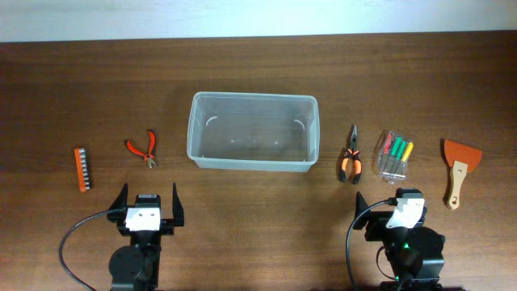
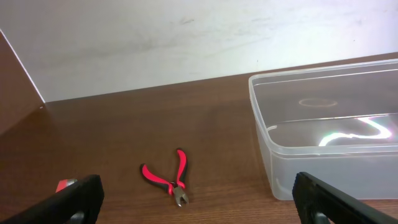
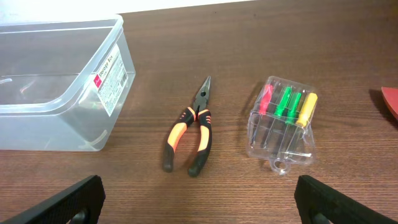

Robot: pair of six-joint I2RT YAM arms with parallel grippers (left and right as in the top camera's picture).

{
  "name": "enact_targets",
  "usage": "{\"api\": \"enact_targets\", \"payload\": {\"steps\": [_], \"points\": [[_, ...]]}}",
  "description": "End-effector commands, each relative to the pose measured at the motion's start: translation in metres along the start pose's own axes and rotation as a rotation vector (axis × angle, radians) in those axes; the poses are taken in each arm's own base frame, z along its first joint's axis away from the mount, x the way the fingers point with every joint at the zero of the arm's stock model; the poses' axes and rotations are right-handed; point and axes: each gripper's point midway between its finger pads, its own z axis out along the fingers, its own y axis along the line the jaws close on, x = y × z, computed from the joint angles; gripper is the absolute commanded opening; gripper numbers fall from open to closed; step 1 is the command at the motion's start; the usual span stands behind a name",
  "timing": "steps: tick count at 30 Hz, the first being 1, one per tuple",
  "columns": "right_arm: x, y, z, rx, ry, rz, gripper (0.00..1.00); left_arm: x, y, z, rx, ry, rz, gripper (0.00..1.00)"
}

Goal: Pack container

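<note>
The clear plastic container (image 1: 252,131) sits empty at the table's middle; it also shows in the left wrist view (image 2: 329,130) and the right wrist view (image 3: 56,87). Red cutters (image 1: 143,149) (image 2: 169,177) lie left of it, with an orange bit holder (image 1: 82,168) further left. Orange-black needle-nose pliers (image 1: 350,156) (image 3: 191,134), a clear packet of coloured screwdrivers (image 1: 393,153) (image 3: 283,121) and a wooden-handled scraper (image 1: 459,171) lie to its right. My left gripper (image 1: 149,204) (image 2: 199,205) is open and empty near the front edge. My right gripper (image 1: 388,208) (image 3: 199,199) is open and empty in front of the pliers.
The brown wooden table ends at a white wall (image 2: 186,43) at the back. The scraper's red blade (image 3: 390,99) peeks in at the right edge of the right wrist view.
</note>
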Motion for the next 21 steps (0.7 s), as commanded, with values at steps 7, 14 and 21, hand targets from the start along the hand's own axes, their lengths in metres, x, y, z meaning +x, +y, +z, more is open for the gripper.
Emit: {"api": "enact_targets", "payload": {"steps": [7,14,21], "points": [[0.001,0.002,0.000,-0.013,-0.002,0.003,0.99,0.001,-0.002,0.000,0.007,-0.003,0.016,0.99],[0.001,0.002,0.000,-0.013,-0.002,0.003,0.99,0.001,-0.004,0.000,0.020,-0.003,0.015,0.99],[0.001,0.002,0.000,-0.013,-0.003,0.003,0.99,0.004,-0.029,-0.001,0.164,0.008,-0.056,0.99]]}}
